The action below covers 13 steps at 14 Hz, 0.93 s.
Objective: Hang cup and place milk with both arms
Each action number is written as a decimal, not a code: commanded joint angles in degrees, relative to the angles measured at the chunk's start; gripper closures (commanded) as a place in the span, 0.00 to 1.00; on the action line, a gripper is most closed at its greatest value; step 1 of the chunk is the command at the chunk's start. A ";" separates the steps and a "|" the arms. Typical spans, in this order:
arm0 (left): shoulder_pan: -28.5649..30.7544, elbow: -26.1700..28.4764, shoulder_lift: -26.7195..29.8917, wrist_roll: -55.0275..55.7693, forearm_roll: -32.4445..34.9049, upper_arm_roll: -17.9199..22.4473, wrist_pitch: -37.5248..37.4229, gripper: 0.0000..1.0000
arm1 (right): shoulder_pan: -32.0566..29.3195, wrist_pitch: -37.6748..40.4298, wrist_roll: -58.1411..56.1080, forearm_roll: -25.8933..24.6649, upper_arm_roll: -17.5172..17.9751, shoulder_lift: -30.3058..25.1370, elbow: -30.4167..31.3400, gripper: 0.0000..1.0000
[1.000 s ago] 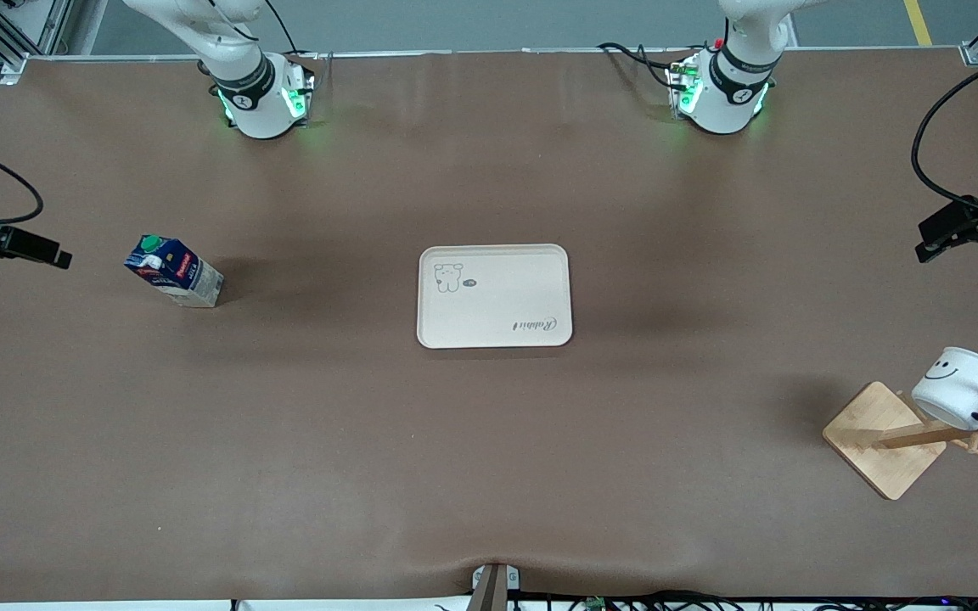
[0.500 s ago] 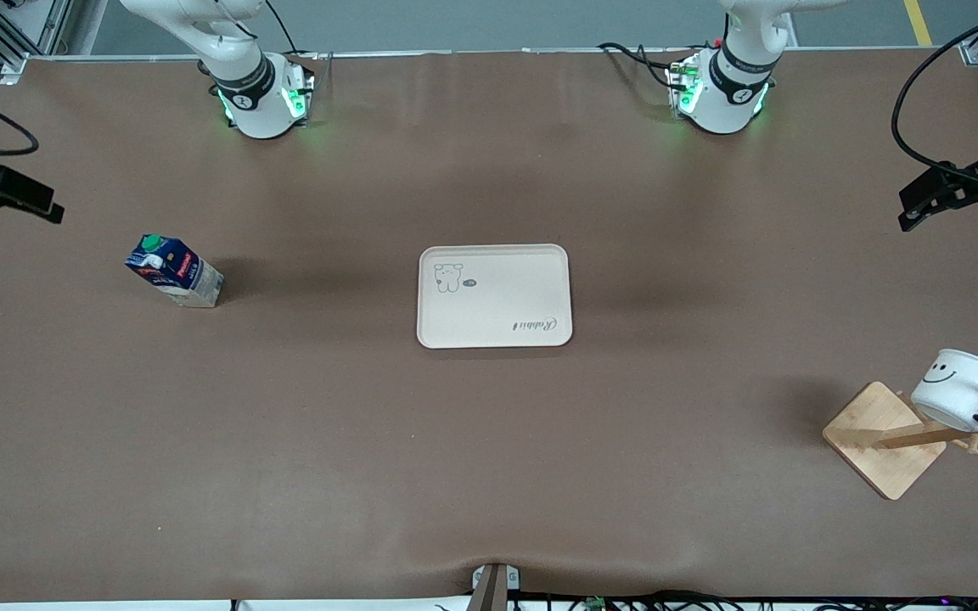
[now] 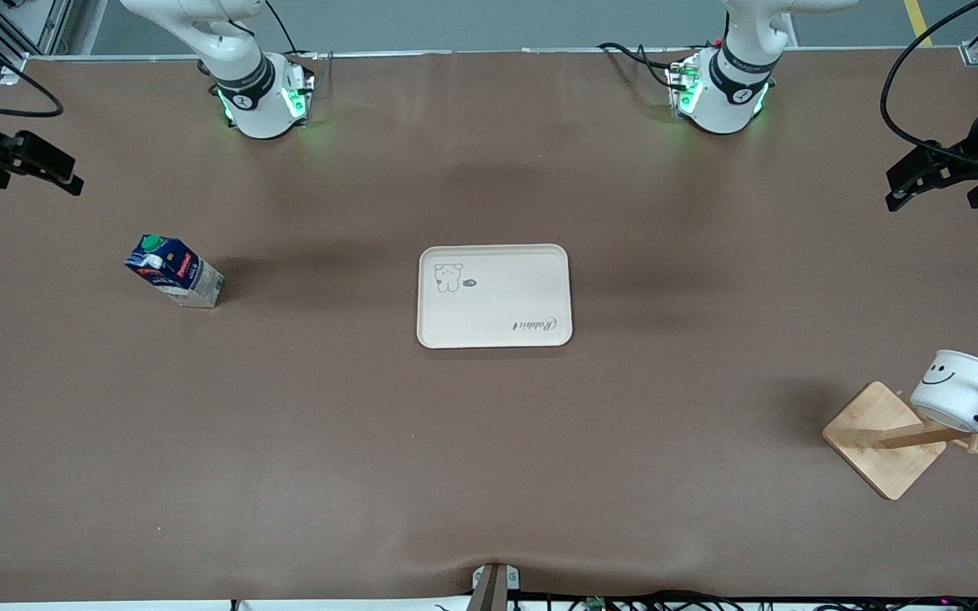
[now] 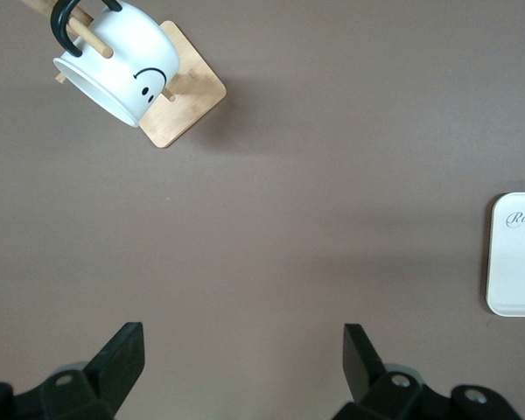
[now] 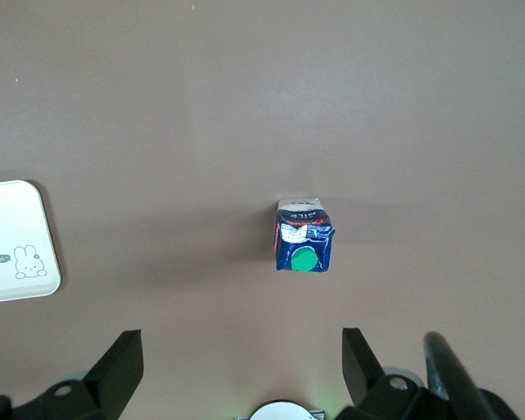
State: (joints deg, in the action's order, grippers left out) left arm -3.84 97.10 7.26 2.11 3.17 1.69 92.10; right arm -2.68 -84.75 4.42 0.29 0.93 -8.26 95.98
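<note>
Over the bench (image 3: 489, 475) ends, left tool (image 3: 922, 174) and right tool (image 3: 43, 161) are held raised, fingers apart, empty. Cup (image 3: 956, 389) is hung by its handle on the wooden rack (image 3: 884, 437); milk (image 3: 173, 271) stands upright beside the tray (image 3: 494, 335), apparently unplaced.

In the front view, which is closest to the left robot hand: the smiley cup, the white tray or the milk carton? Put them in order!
From the left gripper, open above the left arm's end of the table:
1. The smiley cup, hanging on the wooden rack at that same end.
2. The white tray, mid-table.
3. The milk carton, at the right arm's end, near the right gripper.
</note>
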 commanded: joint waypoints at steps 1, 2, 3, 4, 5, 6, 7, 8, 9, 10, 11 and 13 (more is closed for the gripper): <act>-0.65 1.34 1.53 0.52 -0.80 0.42 0.36 0.00 | -0.13 -0.77 0.06 0.51 0.12 -0.97 -0.61 0.00; -0.56 1.08 1.36 0.52 -0.71 -0.19 0.10 0.00 | -0.31 -0.86 0.06 0.50 0.03 -0.70 -0.88 0.00; -0.56 0.55 1.18 0.52 -0.71 -0.46 -0.34 0.00 | -0.40 -0.86 0.06 0.50 -0.05 -0.53 -0.89 0.00; -0.56 -0.32 0.83 0.52 -0.71 -0.72 -0.86 0.00 | -0.48 -0.77 0.06 0.50 -0.05 -0.53 -0.89 0.00; -0.65 -0.77 0.66 0.70 -0.71 -0.90 -1.30 0.00 | -0.40 -0.77 0.06 0.50 -0.05 -0.53 -0.89 0.00; -0.65 -1.03 0.48 1.66 -0.80 -1.25 -1.48 0.00 | -0.31 -0.68 0.06 0.50 -0.05 -0.53 -0.89 0.00; -0.65 -0.95 0.57 2.89 -0.80 -1.95 -1.48 0.00 | -0.31 -0.68 0.06 0.50 -0.05 -0.53 -0.89 0.00; -0.65 -1.04 0.48 3.77 -0.80 -2.74 -1.48 0.00 | -0.31 -0.68 0.06 0.50 -0.05 -0.53 -0.89 0.00; -0.65 -1.04 0.48 3.78 -0.80 -2.83 -1.48 0.00 | -0.31 -0.86 -0.03 0.50 -0.05 -0.53 -0.89 0.00; -0.21 -1.12 0.22 3.25 -0.80 -2.75 -1.48 0.00 | -0.14 -0.95 -0.03 -0.10 -0.05 -0.44 -0.97 0.00; 0.05 -1.30 0.13 3.25 -0.80 -2.74 -1.66 0.00 | -0.05 -0.95 -0.03 -1.24 0.12 -0.44 -0.97 0.00; 0.14 -1.56 -0.66 3.25 -0.71 -2.48 -2.45 0.00 | 0.39 -1.03 -0.03 -1.96 0.12 -0.35 -0.97 0.00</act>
State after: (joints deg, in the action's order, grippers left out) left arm -4.17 96.76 7.34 4.95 3.17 -0.82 91.07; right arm -2.68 -85.62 4.41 -0.34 0.90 -8.52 95.41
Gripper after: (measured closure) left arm 0.000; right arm 0.000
